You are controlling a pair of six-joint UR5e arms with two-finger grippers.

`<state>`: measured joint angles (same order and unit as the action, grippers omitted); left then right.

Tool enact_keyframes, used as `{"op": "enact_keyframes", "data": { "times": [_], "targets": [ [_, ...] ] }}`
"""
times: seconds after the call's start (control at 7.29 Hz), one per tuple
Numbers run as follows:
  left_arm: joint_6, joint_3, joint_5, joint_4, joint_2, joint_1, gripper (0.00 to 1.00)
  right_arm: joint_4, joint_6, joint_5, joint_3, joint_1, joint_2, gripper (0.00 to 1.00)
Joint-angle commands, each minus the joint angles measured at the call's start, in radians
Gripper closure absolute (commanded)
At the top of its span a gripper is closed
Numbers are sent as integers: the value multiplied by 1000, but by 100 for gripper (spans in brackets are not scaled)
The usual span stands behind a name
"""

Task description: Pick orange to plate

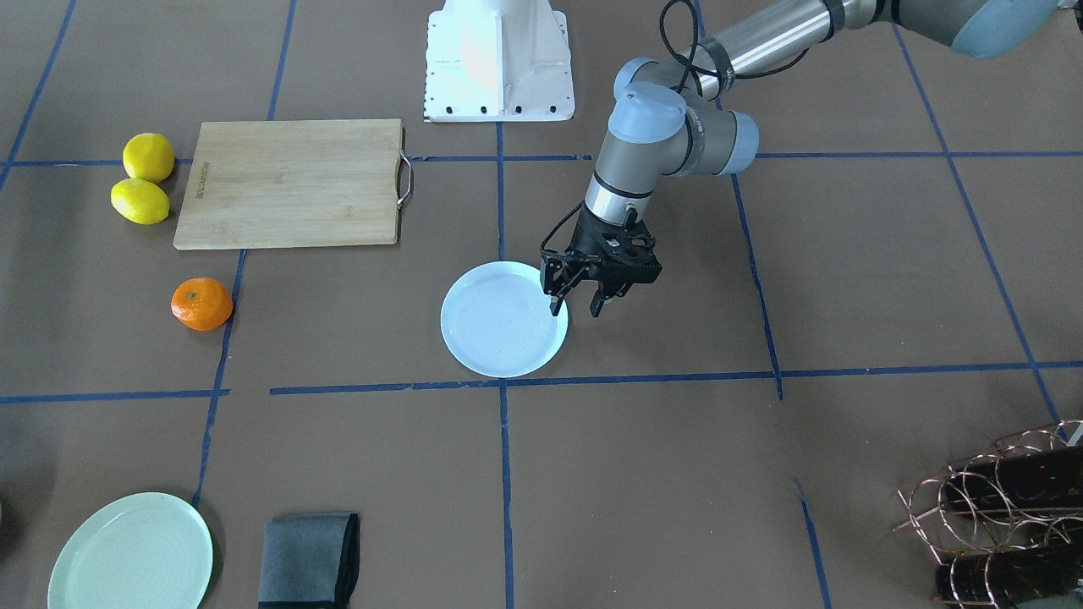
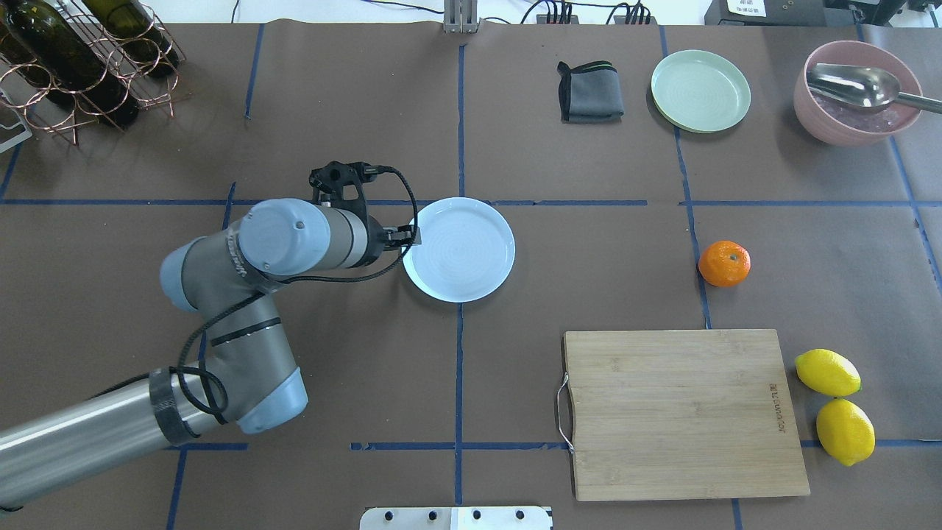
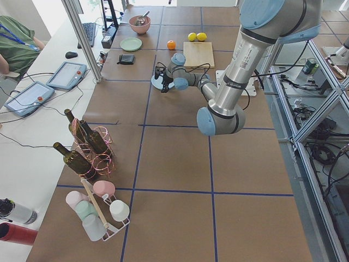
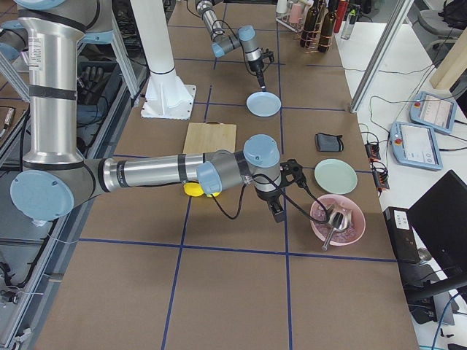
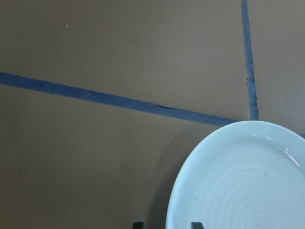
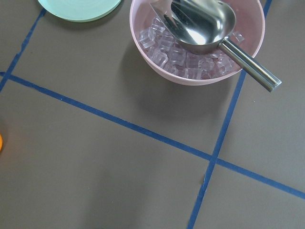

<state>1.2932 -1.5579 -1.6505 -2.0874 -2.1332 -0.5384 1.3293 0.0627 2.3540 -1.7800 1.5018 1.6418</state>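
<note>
The orange (image 1: pixel 201 304) (image 2: pixel 724 263) lies alone on the brown table cover, far from the white plate (image 1: pixel 499 338) (image 2: pixel 460 249) at the table's middle. My left gripper (image 1: pixel 576 309) points down at the plate's edge and is open and empty. In the left wrist view its two fingertips (image 5: pixel 195 224) stand on either side of the plate's (image 5: pixel 238 181) rim. My right gripper (image 4: pixel 278 211) shows only in the exterior right view, well above the table near the pink bowl, and it is open. A sliver of the orange (image 6: pixel 0 142) shows at the right wrist view's left edge.
A wooden cutting board (image 2: pixel 684 412) and two lemons (image 2: pixel 827 372) lie near the robot on its right. A pale green plate (image 2: pixel 700 90), a grey cloth (image 2: pixel 591 92) and a pink bowl (image 2: pixel 831 132) with ice and a scoop stand far right. A bottle rack (image 2: pixel 81 59) fills the far left.
</note>
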Motion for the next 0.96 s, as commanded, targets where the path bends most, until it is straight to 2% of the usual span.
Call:
{"op": "enact_keyframes", "data": {
  "times": [0.0,0.14,0.41,0.55,0.69,0.82],
  "targets": [
    [-342,-240,-165,163,167,-159,0,-2,0,37,-9,-15,-14,0],
    [-553,-330,-231,203,284,-278,0,-2,0,38,-7,-24,-14,0],
    [-1018,-335,-387,207,441,-578,0,-10,-1,34,-4,-47,-14,0],
    [-1154,-267,-560,211,482,-754,0,-10,-3,34,-7,-64,-19,0],
    [-1307,-210,-686,210,556,-867,0,-9,-41,36,-9,-74,-46,0],
    [-1477,-173,-690,251,578,-968,0,-5,-96,38,-10,-95,-91,0]
  ]
}}
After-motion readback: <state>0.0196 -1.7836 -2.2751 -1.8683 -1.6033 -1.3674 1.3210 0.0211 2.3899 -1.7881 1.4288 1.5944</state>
